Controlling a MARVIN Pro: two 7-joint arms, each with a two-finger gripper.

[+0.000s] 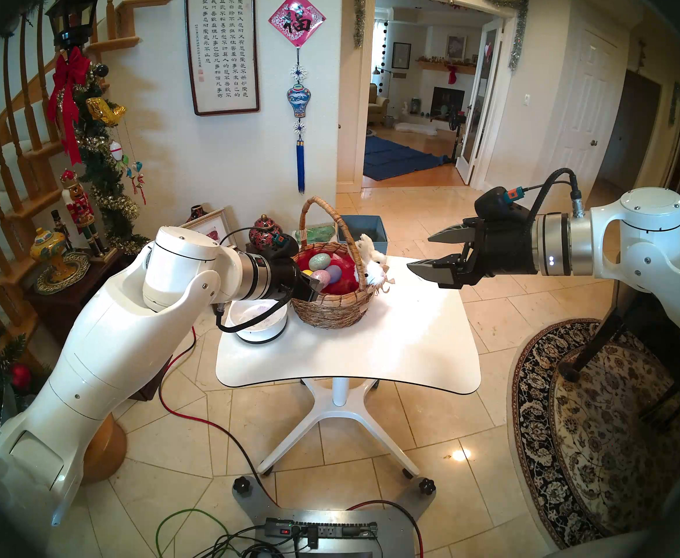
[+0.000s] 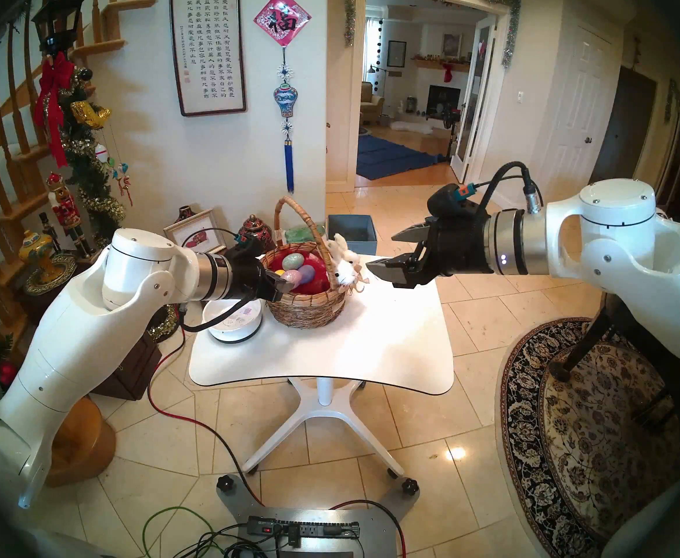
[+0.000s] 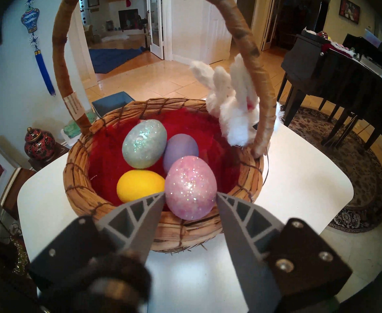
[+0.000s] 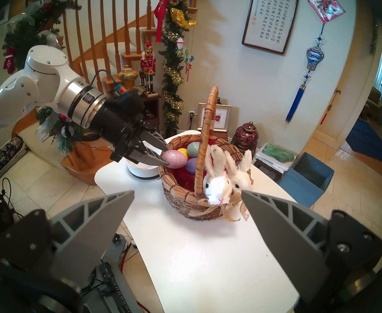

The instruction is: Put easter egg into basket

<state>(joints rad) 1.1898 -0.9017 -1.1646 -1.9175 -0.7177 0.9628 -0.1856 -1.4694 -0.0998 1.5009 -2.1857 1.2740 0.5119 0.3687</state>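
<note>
The brown wicker basket [image 1: 330, 311] [image 3: 79, 170] stands at the back left of the white table [image 1: 370, 343]. It has red lining and two white plush bunnies [image 4: 219, 183] by its tall handle. A teal glitter egg [image 3: 143, 144], a purple egg [image 3: 181, 147] and a yellow egg [image 3: 140, 185] lie inside it. My left gripper [image 1: 316, 287] [image 3: 190, 194] reaches over the near rim, its fingertips against both sides of a pink glitter egg [image 3: 190, 188] [image 4: 175, 159] held low over the lining. My right gripper [image 1: 419, 251] [image 4: 187, 191] hovers open and empty to the right of the basket.
A shallow white bowl [image 1: 259, 327] sits under my left wrist, left of the basket. A blue box [image 1: 366, 229] and a side table with vases [image 1: 264, 233] stand behind the table. A patterned rug [image 1: 591, 424] lies on the floor to the right.
</note>
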